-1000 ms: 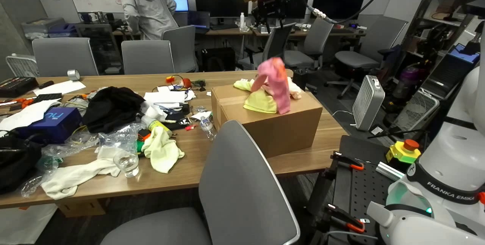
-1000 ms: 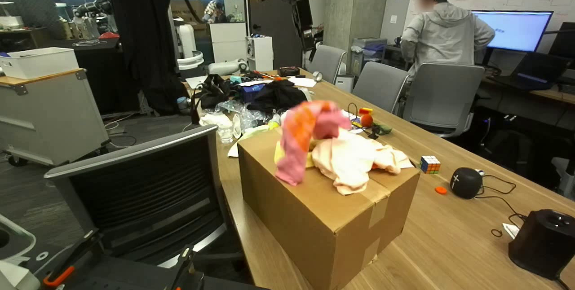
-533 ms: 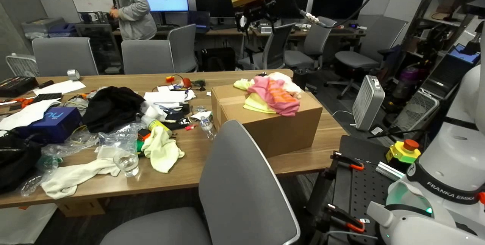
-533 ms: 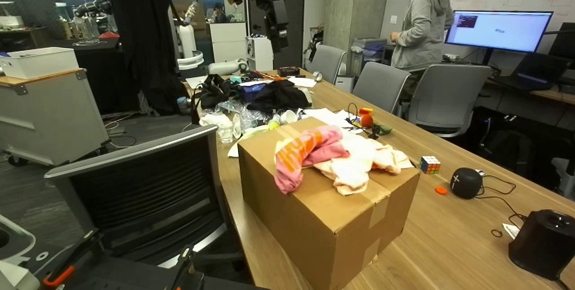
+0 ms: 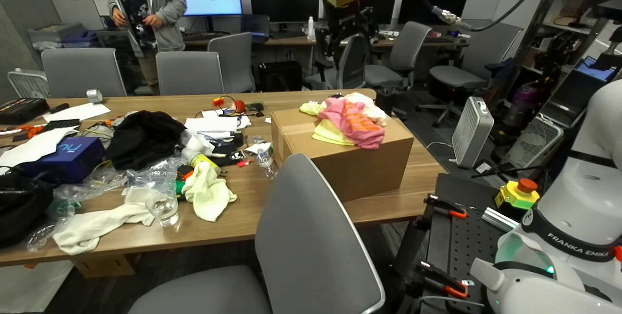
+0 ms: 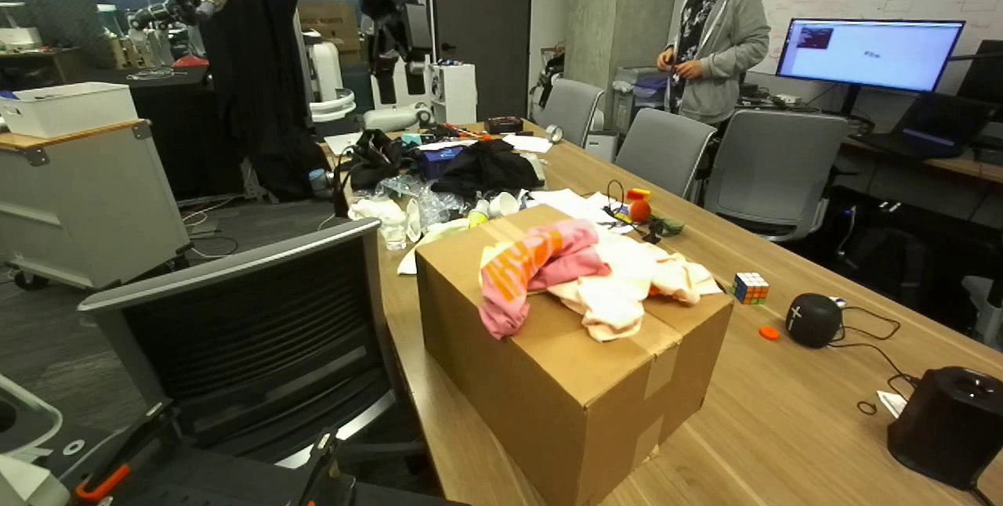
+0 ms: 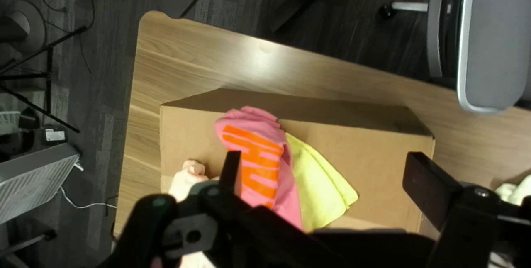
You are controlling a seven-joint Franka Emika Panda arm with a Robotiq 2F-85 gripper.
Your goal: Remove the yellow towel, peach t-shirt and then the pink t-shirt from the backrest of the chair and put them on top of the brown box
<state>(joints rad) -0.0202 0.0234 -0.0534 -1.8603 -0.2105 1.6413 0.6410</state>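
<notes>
Gripper [image 7: 324, 168] spread wide w/ nothing held, pink tee [image 5: 352, 125] just dropped onto brown box [image 5: 359, 173] w/ yellow towel [image 7: 317, 183] & peach tee [image 6: 607, 298], so task prob done

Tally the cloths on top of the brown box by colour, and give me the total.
Pink: 1, the pink t-shirt with orange lettering
Peach: 1, the peach t-shirt
Yellow: 1, the yellow towel, partly covered
Total on the brown box: 3
</notes>
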